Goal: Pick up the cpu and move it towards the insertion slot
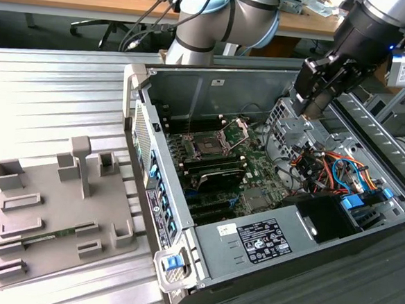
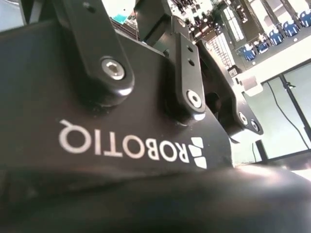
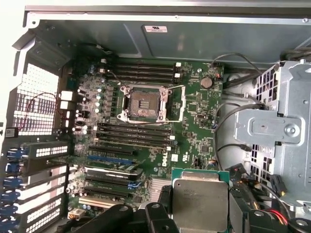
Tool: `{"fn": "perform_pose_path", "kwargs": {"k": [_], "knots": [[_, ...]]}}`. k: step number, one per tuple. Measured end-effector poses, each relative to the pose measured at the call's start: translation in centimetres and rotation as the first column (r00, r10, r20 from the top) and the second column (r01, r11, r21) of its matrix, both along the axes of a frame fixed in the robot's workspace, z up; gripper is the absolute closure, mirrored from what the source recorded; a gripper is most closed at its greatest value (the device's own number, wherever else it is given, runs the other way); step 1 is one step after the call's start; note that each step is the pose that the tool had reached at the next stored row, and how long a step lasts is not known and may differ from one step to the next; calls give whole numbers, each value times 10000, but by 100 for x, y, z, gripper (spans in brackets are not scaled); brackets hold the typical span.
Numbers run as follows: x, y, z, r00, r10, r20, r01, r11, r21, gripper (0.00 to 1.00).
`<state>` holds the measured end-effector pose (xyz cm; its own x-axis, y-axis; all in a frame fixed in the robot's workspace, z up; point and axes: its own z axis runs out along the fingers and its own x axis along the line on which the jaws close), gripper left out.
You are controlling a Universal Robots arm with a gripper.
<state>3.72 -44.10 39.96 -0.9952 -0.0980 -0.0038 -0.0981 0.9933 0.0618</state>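
Note:
The cpu (image 3: 200,203), a square chip with a pale metal top and a green rim, sits between the black fingers of my gripper (image 3: 200,213), which is shut on it. In the exterior view my gripper (image 1: 311,104) hangs over the open computer case (image 1: 158,211), above its drive-cage side on the exterior view's right. The insertion slot (image 3: 143,103) lies apart from the chip on the green motherboard, dark in the centre, with its silver retention bracket (image 3: 176,103) swung open beside it. In the exterior view the insertion slot (image 1: 206,147) is lower and to the left of my gripper.
Long black memory slots (image 3: 141,131) flank the socket. A metal drive cage (image 3: 279,128) and orange and blue cables (image 1: 333,168) crowd the case near my gripper. A grey fixture plate (image 1: 54,190) holding a green memory stick (image 1: 47,236) lies outside the case on the exterior view's left.

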Motion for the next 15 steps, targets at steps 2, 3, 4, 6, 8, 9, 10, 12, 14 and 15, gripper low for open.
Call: {"fn": "perform_pose_path", "kwargs": {"k": [2,3,4,6,8,9,10,12,14,15], "knots": [[-37,0,0,10000,1,0,-1,10000,0,45],[-52,0,0,10000,0,0,0,10000,0,45],[-67,0,0,10000,0,0,0,10000,0,45],[-102,0,0,10000,0,-1,0,10000,0,45],[-139,0,0,10000,0,0,0,10000,0,45],[-172,0,0,10000,0,0,0,10000,0,45],[-196,0,0,10000,-1,0,1,10000,0,45],[-241,0,0,10000,0,0,0,10000,0,45],[-269,0,0,10000,1,0,-1,10000,0,45],[-282,0,0,10000,0,0,0,10000,0,45]]}}
